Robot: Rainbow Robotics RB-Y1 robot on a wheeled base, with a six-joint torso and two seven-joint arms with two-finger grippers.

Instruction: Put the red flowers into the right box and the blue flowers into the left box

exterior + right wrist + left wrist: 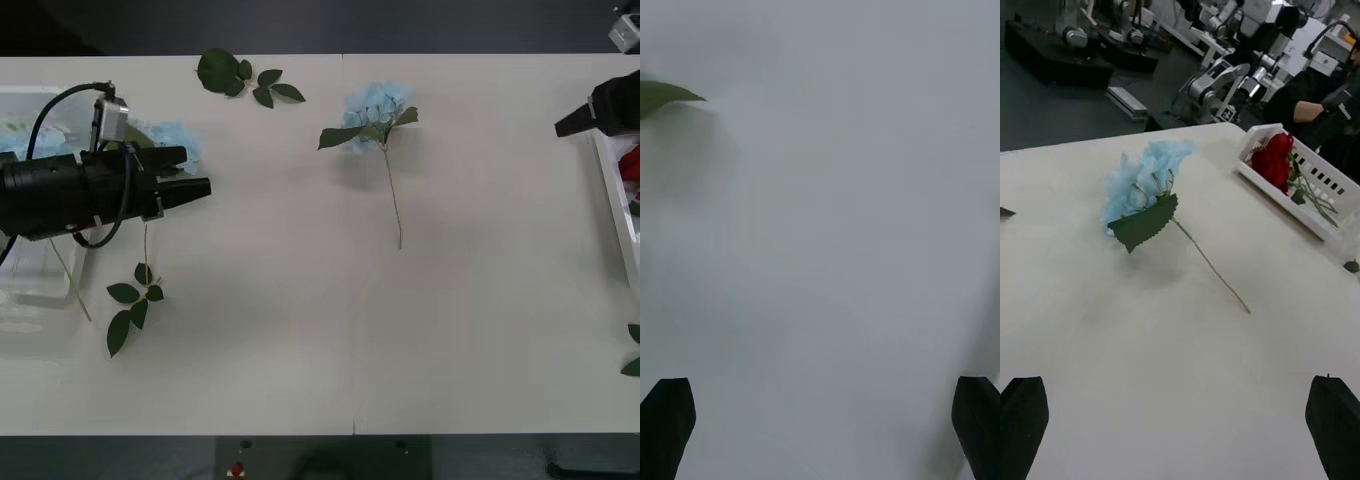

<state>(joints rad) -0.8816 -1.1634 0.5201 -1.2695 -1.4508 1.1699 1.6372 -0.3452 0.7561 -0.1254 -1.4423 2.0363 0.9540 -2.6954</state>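
Left gripper (200, 187) open beside left box (30, 290) (right gripper (820, 427) open too); blue flower (378, 108) lies mid-table.

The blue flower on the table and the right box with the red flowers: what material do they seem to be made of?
The blue flower looks artificial: pale, matte petals like thin fabric, a stiff serrated leaf, and a thin straight stem, probably wire or plastic. The right box looks like white moulded plastic, smooth with a slight sheen, with slots cut in its wall. The red flowers inside look like fabric too.

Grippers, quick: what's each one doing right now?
Left gripper: open, empty, by the shallow white left box.
Right gripper: open, empty, over bare table.
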